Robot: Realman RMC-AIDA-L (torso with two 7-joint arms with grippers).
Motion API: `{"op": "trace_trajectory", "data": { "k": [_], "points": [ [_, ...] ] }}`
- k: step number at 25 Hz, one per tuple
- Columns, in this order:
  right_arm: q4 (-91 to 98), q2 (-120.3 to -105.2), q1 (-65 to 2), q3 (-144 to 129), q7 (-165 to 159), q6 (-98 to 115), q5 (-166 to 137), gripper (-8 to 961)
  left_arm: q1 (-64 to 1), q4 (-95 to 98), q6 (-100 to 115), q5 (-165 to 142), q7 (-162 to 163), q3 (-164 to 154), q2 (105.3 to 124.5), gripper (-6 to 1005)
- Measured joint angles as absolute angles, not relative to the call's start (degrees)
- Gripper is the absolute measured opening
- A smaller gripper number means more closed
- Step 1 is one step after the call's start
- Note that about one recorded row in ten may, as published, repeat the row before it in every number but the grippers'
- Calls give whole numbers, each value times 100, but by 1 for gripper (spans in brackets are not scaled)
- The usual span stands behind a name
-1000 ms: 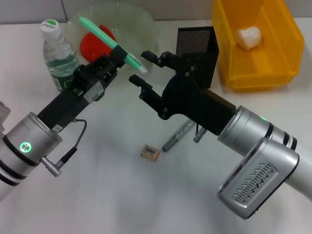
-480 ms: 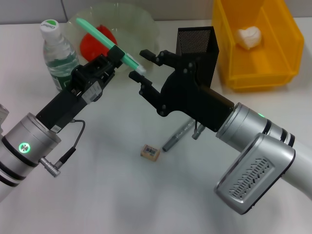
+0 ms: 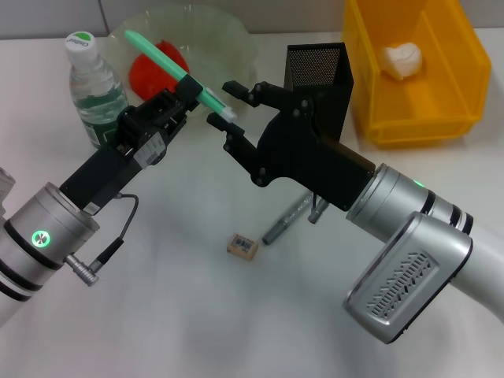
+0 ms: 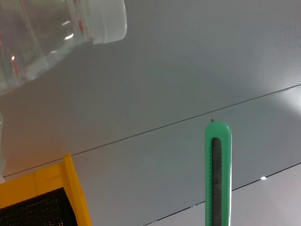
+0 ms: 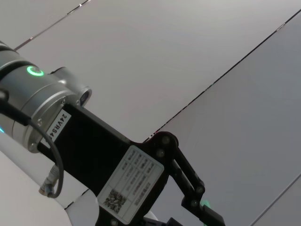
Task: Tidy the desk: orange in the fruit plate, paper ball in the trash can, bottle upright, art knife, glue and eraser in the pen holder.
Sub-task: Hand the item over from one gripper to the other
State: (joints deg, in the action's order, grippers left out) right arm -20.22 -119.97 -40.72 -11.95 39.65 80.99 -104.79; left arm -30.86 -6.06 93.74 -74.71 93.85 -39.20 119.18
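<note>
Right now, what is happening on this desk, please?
The left gripper holds the green art knife in the air, its tip pointing at the open right gripper, which sits just beside the tip; it looks like a hand-over in front of the pen holder. The orange is in the plate, the paper ball in the yellow bin, and the bottle stands upright. The eraser and the glue lie on the desk.
</note>
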Motion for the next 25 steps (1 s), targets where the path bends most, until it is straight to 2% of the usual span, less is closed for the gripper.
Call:
{"op": "trace_trajectory", "data": {
  "k": [4, 22, 25],
  "points": [
    [-2022, -11997, -4078, -1195, 3965, 8099, -10482, 351, -3086, -606, 9365, -7465, 9383, -3920, 11918, 286],
    [-2028, -11996, -4071, -1229, 3973, 8099, -10485, 133, -3111, -668, 9378, -7468, 9320, -3919, 11917, 292],
    [-2029, -11997, -4069, -1232, 3971, 8104, -10484, 134, -3121, -657, 9389, -7472, 9311, -3926, 11917, 293]
  ]
}}
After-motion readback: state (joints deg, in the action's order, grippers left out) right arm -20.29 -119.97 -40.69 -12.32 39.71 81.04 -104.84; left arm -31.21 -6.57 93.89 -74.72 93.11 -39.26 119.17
